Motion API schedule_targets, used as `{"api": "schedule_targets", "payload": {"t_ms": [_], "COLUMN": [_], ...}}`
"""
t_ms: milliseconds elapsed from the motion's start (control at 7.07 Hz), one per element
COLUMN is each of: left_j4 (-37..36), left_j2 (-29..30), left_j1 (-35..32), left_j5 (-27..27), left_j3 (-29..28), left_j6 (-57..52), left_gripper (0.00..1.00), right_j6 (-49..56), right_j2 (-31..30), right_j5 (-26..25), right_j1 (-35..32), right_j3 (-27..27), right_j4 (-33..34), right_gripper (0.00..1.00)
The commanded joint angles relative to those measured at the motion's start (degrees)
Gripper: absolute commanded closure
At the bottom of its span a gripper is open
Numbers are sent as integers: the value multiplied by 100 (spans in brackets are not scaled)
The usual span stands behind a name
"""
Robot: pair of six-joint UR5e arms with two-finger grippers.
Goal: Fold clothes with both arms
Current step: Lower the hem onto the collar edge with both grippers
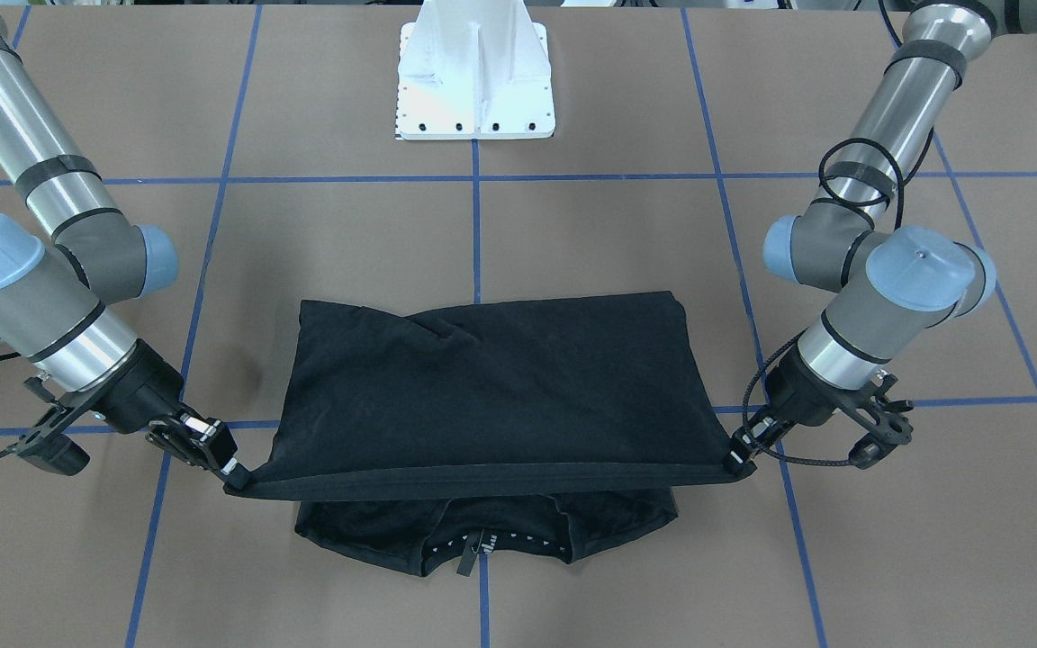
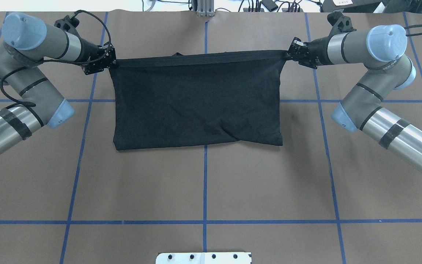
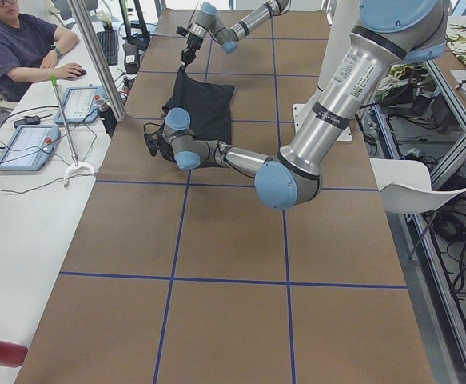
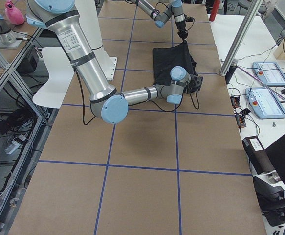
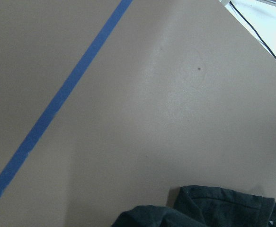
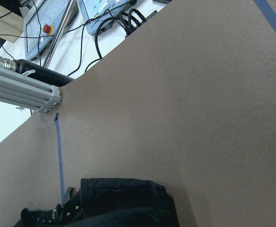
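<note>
Toward the tabletop's (image 1: 572,234) far edge, shirt (image 1: 482,387) hangs taut between my arms. Left gripper (image 1: 739,461) and right gripper (image 1: 232,472) each pinch a hem corner, raised over the collar (image 1: 482,540), which lies flat. I'd call this fold half done: lowering, release and later folds remain.

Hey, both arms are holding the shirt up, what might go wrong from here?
The left pincer and right pincer each pinch only a corner of the taut T-shirt, so it could slip free. The wrinkle near the fold may get pressed in when the layer is laid down.
</note>
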State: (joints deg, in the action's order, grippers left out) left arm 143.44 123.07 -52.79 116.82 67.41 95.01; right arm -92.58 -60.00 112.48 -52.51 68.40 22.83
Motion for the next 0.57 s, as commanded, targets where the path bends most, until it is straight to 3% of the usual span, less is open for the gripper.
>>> {"api": "schedule_targets", "payload": {"t_ms": [0, 425], "left_j4": [0, 9], "left_j2": [15, 103], "left_j1": [5, 14], "left_j5": [7, 7], "left_j3": [0, 52], "left_j6": [0, 27], "left_gripper": [100, 100], "right_j6": [3, -6], "right_j2": [15, 172], "right_j5": [-156, -157], "right_j1": [57, 162], "right_j3": [-55, -55], "right_j4": [2, -7], "right_gripper": [100, 100]}}
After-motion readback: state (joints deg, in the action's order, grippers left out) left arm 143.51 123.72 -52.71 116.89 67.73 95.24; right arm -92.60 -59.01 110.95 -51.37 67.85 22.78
